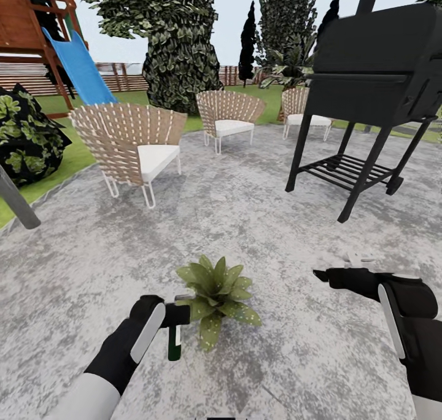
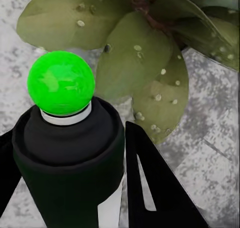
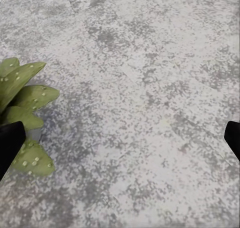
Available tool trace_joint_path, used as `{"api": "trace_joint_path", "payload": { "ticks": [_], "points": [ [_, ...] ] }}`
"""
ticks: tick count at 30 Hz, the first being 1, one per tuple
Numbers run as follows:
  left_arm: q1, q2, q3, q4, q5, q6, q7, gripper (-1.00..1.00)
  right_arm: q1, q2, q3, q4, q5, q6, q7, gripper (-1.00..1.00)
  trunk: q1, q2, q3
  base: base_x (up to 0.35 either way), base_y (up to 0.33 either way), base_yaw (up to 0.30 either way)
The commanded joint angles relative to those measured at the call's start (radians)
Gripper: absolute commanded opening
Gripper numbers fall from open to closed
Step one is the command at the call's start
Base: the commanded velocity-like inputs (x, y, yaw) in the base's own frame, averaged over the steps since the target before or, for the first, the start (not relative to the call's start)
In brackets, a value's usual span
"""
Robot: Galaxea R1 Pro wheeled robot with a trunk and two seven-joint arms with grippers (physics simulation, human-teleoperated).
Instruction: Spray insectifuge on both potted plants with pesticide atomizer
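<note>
Head view: we're holding the pesticide atomizer (image 1: 175, 340) in the left gripper (image 1: 166, 315), fingers pinching it near its top, bottle hanging roughly vertical with the long axis pointing down at the patio (image 1: 258, 223). It's sitting just beside the potted plant (image 1: 216, 294), on the plant's left edge, so the nozzle needs to face right, toward the rosette. Left arm is clearly nearer. The right gripper (image 1: 322, 276) is hovering well apart on the plant's other side. Open paving all around; the wicker chair (image 1: 132, 147) and the black grill (image 1: 368, 94) are far off, so we judge there's free room to sweep.

Left wrist view: we're looking along the atomizer (image 2: 70, 158) between the fingers (image 2: 160, 188), which are clamped on its dark body; a bright green ball sits on its top. Leaves (image 2: 145, 53) lie right ahead and close, insectifuge (image 2: 158, 97) already dotting several.

Right wrist view: finger tips at both frame edges, spread wide, gripping nothing. Plant leaves (image 3: 30, 98) are showing to one side, specked too. Whether coverage is complete, we can't tell. The second plant we're not locating here.
</note>
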Motion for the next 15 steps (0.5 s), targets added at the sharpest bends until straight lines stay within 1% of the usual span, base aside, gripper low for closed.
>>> {"api": "trace_joint_path", "payload": {
  "ticks": [1, 2, 3, 6, 8, 10, 13, 15],
  "points": [
    [0.02, 0.01, 0.0, -0.028, 0.007, -0.002, -0.009, -1.0, 0.0, 0.0, 0.0, -0.001, 0.009, 0.004, 0.009, 1.0, 0.0, 0.0, -0.001, 0.0, 0.296, -0.03],
    [0.039, 0.028, -0.001, -0.054, 0.006, -0.011, -0.032, -1.0, 0.001, 0.0, 0.0, -0.001, 0.009, 0.004, 0.009, 1.0, 0.0, 0.0, -0.001, 0.0, 0.299, -0.015],
    [0.047, 0.037, -0.002, -0.064, 0.007, -0.019, -0.041, -1.0, 0.003, 0.0, 0.0, -0.001, 0.009, 0.004, 0.009, 1.0, 0.0, 0.0, -0.001, 0.0, 0.303, -0.01],
    [0.075, 0.057, 0.001, -0.07, 0.006, -0.05, -0.071, -1.0, 0.002, 0.0, 0.001, -0.001, 0.009, 0.004, 0.009, 1.0, 0.0, 0.0, -0.001, 0.0, 0.317, -0.003],
    [0.083, 0.076, 0.003, -0.069, 0.007, -0.059, -0.096, -1.0, 0.002, 0.0, 0.001, -0.001, 0.009, 0.004, 0.009, 1.0, 0.0, 0.0, -0.001, 0.0, 0.324, -0.001],
    [0.087, 0.089, 0.004, -0.065, 0.008, -0.064, -0.114, -1.0, 0.002, 0.0, 0.001, -0.001, 0.009, 0.004, 0.009, 1.0, 0.0, 0.0, -0.001, 0.0, 0.326, 0.0],
    [0.088, 0.093, 0.005, -0.034, 0.009, -0.081, -0.121, -1.0, 0.001, 0.0, 0.001, -0.001, 0.01, 0.004, 0.009, 1.0, 0.0, 0.0, -0.001, 0.032, 0.327, -0.003],
    [0.088, 0.093, 0.003, -0.007, 0.01, -0.09, -0.123, -1.0, 0.0, 0.0, 0.001, -0.001, 0.009, 0.004, 0.009, 1.0, 0.0, 0.0, -0.001, 0.088, 0.327, -0.105]
  ]
}}
